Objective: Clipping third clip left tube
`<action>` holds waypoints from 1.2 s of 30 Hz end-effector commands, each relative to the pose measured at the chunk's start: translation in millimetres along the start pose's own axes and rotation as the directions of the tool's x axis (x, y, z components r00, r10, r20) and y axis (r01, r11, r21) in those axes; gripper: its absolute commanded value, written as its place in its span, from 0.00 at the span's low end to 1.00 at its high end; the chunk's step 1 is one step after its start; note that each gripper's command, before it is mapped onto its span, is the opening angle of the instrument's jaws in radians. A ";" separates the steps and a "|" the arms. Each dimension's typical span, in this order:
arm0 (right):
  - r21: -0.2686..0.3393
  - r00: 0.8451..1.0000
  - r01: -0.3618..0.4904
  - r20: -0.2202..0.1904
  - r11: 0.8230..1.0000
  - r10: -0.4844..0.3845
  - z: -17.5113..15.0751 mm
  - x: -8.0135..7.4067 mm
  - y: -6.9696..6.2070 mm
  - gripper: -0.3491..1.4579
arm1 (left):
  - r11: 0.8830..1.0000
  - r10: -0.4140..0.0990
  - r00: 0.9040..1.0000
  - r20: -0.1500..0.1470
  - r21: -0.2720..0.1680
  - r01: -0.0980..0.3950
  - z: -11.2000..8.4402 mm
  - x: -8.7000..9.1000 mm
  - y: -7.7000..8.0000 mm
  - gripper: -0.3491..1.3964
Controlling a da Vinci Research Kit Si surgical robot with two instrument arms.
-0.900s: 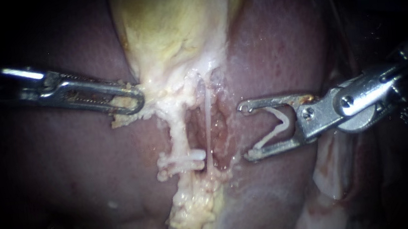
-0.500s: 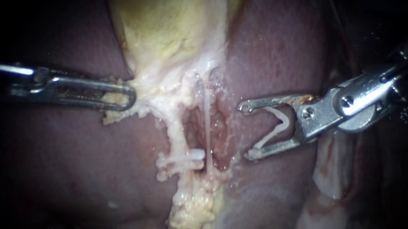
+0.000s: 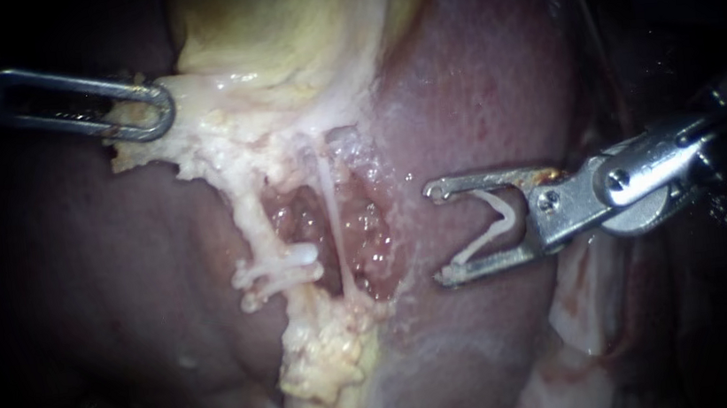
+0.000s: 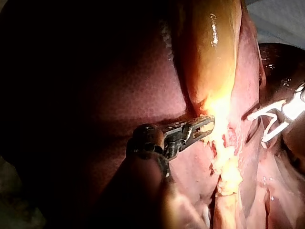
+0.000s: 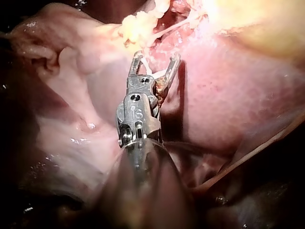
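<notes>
two closed white clips (image 3: 285,269) sit across the pale, stringy left tube (image 3: 247,211), which lies ahead of our right instrument (image 3: 439,234) and apart from it. its slim metal jaws stand wide, cradling an open white v-shaped clip (image 3: 492,225) that touches both. our left instrument (image 3: 154,108) is clamped on pale fatty tissue (image 3: 198,149) beside the yellow-green gallbladder (image 3: 275,26), over the dark red liver (image 3: 476,77).

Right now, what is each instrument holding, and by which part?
Left instrument grips the pale tissue below the gallbladder, at that tissue's outer edge. Right instrument holds an open clip by its two legs.
</notes>
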 end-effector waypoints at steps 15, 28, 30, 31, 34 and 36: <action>0.047 0.963 -0.207 -0.167 0.977 0.212 4.4 1.6 0.2 0.47 | 1.000 0.006 1.000 0.002 0.000 -0.006 1.0 -0.5 -0.4 0.00; 0.112 0.921 -0.293 -0.233 0.949 0.312 8.1 0.8 0.6 0.47 | 1.000 0.002 1.000 0.004 -0.001 -0.002 1.5 -0.8 -0.5 0.00; 0.119 0.918 -0.297 -0.237 0.948 0.317 8.6 0.2 0.7 0.47 | 1.000 0.003 1.000 0.004 -0.001 -0.003 1.5 -0.9 -0.5 0.00; 0.120 0.917 -0.299 -0.236 0.947 0.320 8.9 -0.2 0.7 0.47 | 1.000 0.003 1.000 0.006 -0.003 -0.003 1.6 -0.9 -0.6 0.00; 0.116 0.918 -0.300 -0.235 0.947 0.320 9.8 -1.4 0.9 0.47 | 1.000 0.003 1.000 0.006 -0.003 -0.003 1.6 -0.9 -0.6 0.00; 0.115 0.917 -0.303 -0.234 0.946 0.322 10.2 -2.1 1.0 0.47 | 1.000 0.003 1.000 0.006 -0.003 -0.003 1.6 -1.0 -0.6 0.00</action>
